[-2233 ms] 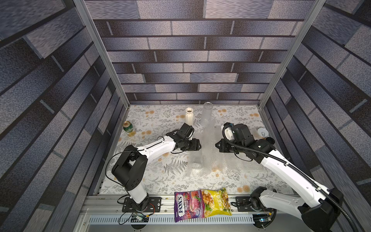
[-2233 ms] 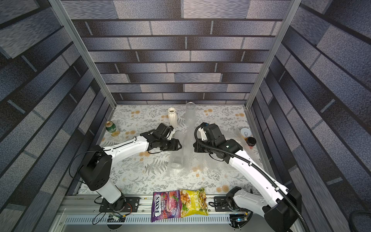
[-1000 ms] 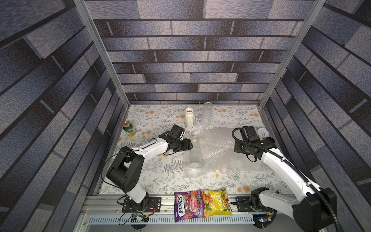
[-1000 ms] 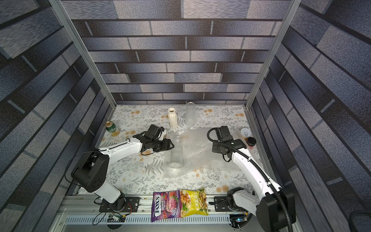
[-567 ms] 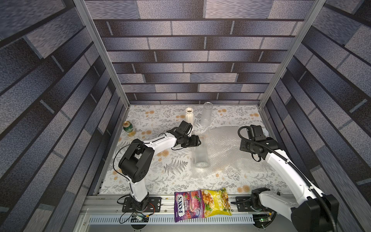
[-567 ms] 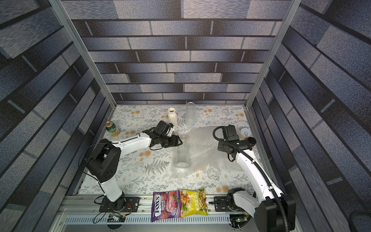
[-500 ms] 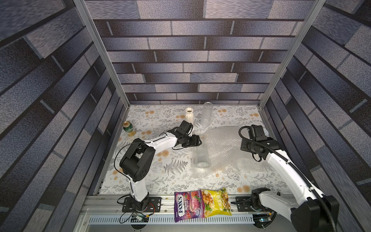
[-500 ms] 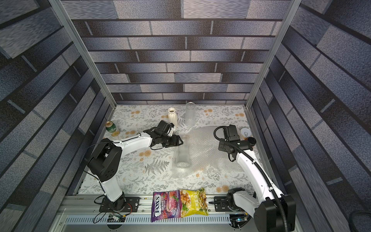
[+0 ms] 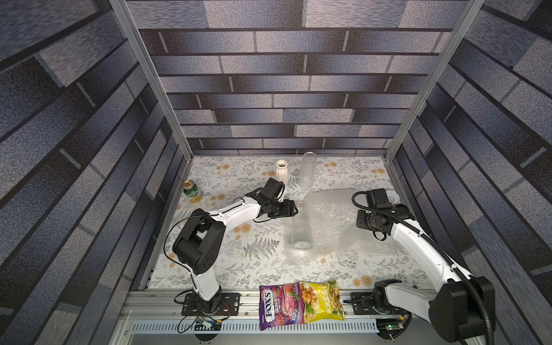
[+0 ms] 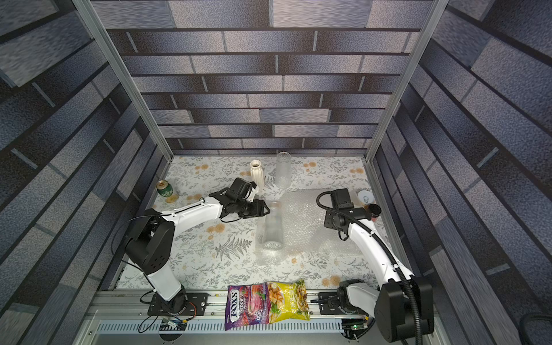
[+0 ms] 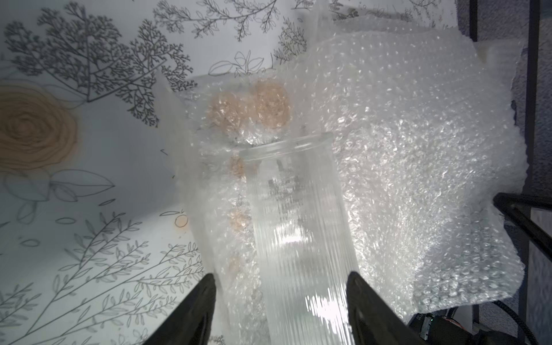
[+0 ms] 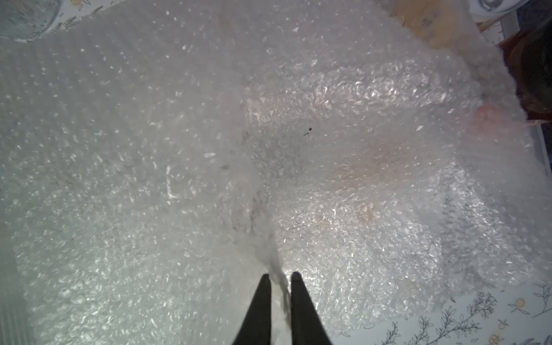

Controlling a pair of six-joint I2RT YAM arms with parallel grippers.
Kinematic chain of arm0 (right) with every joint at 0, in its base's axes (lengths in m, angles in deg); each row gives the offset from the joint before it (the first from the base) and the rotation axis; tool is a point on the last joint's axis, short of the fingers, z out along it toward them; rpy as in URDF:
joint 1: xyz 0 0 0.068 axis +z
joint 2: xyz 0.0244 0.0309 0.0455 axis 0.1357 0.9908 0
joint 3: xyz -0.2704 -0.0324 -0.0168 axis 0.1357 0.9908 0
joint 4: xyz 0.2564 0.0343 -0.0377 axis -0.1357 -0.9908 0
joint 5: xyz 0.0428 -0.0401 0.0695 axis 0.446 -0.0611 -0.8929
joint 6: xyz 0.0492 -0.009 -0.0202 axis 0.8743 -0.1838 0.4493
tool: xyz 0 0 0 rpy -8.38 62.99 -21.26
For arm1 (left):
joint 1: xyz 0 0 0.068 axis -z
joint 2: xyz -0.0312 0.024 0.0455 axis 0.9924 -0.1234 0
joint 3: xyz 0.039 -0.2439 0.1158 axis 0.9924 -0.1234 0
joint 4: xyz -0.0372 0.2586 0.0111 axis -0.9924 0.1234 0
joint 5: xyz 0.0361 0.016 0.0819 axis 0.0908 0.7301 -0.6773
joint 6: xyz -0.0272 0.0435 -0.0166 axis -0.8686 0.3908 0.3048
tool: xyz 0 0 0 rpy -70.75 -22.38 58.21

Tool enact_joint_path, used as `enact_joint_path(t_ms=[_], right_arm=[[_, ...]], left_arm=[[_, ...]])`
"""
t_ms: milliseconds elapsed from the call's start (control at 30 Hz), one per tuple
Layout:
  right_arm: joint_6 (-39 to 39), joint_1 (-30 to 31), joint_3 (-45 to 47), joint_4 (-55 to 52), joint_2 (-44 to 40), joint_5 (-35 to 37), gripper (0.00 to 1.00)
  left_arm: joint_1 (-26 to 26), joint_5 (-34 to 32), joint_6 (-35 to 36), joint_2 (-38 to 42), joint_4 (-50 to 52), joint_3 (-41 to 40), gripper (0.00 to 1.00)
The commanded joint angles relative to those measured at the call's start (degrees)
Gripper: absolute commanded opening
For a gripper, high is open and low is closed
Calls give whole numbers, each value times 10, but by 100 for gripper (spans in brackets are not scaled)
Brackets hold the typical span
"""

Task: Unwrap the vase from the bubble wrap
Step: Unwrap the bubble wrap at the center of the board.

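Observation:
A clear ribbed glass vase [image 9: 298, 231] [image 10: 272, 228] lies on its side mid-table, its mouth toward the back. My left gripper [image 9: 294, 208] [image 10: 266, 211] [image 11: 279, 274] is part open across its far end, and a fold of wrap is caught against one finger [image 11: 206, 286]. The bubble wrap [image 9: 337, 218] [image 10: 307, 221] [image 11: 403, 155] [image 12: 149, 149] is spread flat to the right of the vase and partly under it. My right gripper [image 12: 280, 276] [image 9: 363, 222] stands at the sheet's right side. Its jaws are slightly open, with a raised ridge of wrap loose between them.
A white ribbed vase [image 9: 281, 171] and a tall clear glass vase [image 9: 307, 174] stand at the back. A green can [image 9: 190, 189] is at the back left. A white cup [image 10: 366, 197] and a dark cup [image 10: 374, 209] stand by the right wall. Two snack bags [image 9: 301, 301] lie on the front rail.
My left gripper moved the vase a little to the right. My right gripper drew the wrap's edge rightward, then its jaws parted slightly.

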Motion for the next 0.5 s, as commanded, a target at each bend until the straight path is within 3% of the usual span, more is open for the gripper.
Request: enact_joint_path(t_ms=[0,133,300,467], right_arm=[[-4,-3,-12,-12,5,8,33],[-17,-3,-24,-24,-2,8,50],[-21,-3,-39,-39,-4,-10,57],[-21,-1,-63,-51,-21,-36,60]], left_arm=[[-7,-27,12,52,25,-23,71],[-13,-86,3,98,37,-52,72],[-17,-162,6,171,33,-95,74],[-39,-192,11,240,39,-128,78]])
